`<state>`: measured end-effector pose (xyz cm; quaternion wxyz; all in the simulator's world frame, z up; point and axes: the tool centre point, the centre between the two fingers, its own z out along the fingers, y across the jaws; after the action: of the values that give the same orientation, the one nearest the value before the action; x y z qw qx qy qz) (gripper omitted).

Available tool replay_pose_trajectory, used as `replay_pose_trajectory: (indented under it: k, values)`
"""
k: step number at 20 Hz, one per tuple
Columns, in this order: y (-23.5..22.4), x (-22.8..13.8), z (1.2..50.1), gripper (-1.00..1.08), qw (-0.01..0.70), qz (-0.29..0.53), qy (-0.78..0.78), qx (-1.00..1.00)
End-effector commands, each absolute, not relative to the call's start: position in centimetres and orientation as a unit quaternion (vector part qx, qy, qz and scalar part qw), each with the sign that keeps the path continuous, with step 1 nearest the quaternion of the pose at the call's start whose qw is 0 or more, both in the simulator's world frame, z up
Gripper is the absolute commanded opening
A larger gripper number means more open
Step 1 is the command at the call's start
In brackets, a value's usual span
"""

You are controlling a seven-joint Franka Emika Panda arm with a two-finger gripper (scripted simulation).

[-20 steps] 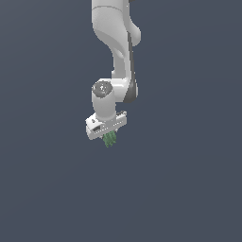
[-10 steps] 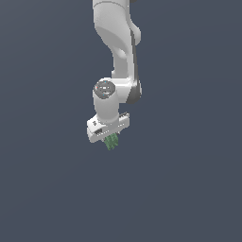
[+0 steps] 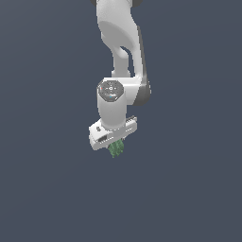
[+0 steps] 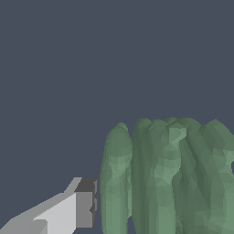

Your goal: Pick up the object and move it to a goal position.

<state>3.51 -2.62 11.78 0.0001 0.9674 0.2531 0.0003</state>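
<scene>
The gripper point(image 3: 115, 144) points down, pinching the green ribbed object point(image 3: 116, 149) from its upper end so that it hangs clear below the white arm point(image 3: 118, 52), presumably for carrying to the goal, which is not marked; no containers or worktop are visible.

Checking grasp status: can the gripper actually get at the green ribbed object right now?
Probably yes, it looks already there: the green object hangs directly under the gripper, and the wrist view shows a finger beside it. Nothing blocks it. Contact itself isn't clearly visible.
</scene>
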Motion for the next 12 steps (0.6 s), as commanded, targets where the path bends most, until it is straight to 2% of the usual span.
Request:
replay_pose_trajectory:
  k: [1, 12]
  values:
    - [-1.9, 4.9, 12.8, -1.0, 0.0, 0.0, 0.253, 0.967]
    - [0.3, 10.0, 16.0, -1.0, 0.0, 0.0, 0.253, 0.967]
